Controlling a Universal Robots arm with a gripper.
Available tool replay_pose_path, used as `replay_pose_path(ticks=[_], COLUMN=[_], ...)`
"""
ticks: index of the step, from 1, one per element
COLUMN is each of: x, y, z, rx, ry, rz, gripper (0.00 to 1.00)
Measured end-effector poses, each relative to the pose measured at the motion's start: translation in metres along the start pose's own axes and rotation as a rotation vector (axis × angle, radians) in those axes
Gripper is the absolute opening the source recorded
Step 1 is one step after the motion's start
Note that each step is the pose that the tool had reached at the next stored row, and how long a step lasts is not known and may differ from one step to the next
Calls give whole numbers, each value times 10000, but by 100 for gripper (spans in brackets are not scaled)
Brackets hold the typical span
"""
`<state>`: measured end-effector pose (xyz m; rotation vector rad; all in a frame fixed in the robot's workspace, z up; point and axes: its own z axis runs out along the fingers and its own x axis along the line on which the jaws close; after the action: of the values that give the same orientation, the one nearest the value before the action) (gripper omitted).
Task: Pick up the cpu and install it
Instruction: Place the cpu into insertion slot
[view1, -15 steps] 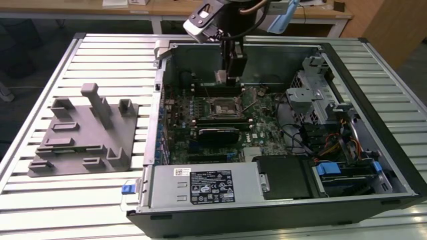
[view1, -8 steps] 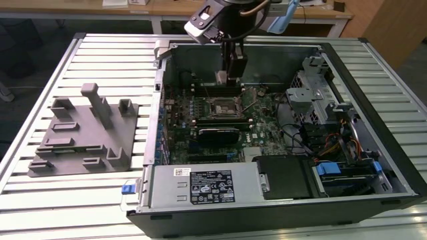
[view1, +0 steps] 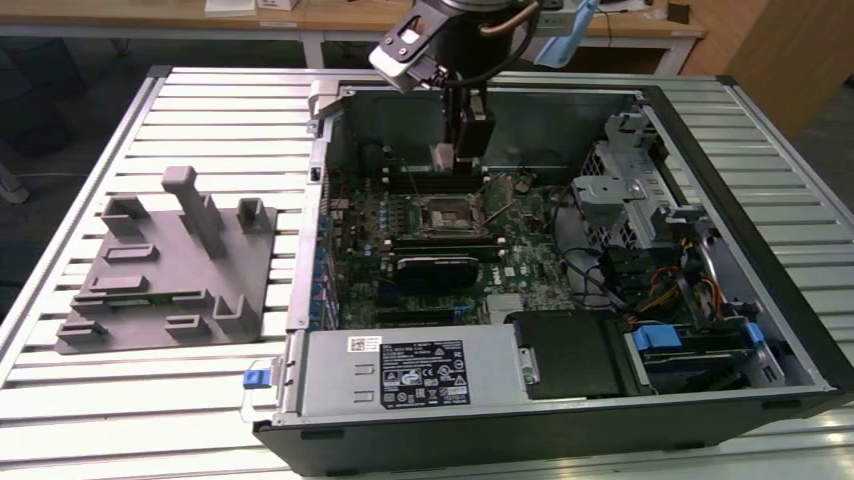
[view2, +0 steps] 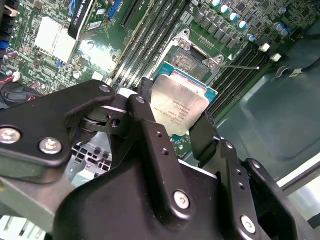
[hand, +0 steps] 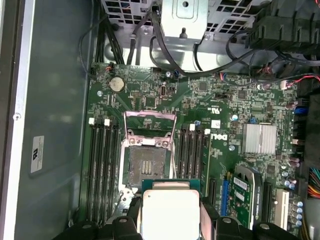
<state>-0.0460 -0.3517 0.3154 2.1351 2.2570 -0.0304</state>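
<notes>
Gripper (view1: 454, 150) fingers (view2: 151, 132) pinch the cpu (hand: 171, 212) by two opposite edges, silvery top visible in both wrist views. Chip is held over the motherboard (hand: 210, 100) inside the open computer case (view1: 387, 125), near the uncovered socket (hand: 146, 165), not seated.

A lab or workshop
An opened computer tower (view1: 534, 436) lay on a slatted metal bench (view1: 134, 400), desks (view1: 350, 16) beyond
</notes>
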Motion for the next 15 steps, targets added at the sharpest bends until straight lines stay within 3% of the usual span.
replay_pose_path(ticks=[8, 15], x=[1, 7], y=[23, 44], z=[62, 164], rx=[0, 0], ry=[2, 2], rz=[1, 4], gripper=[54, 54])
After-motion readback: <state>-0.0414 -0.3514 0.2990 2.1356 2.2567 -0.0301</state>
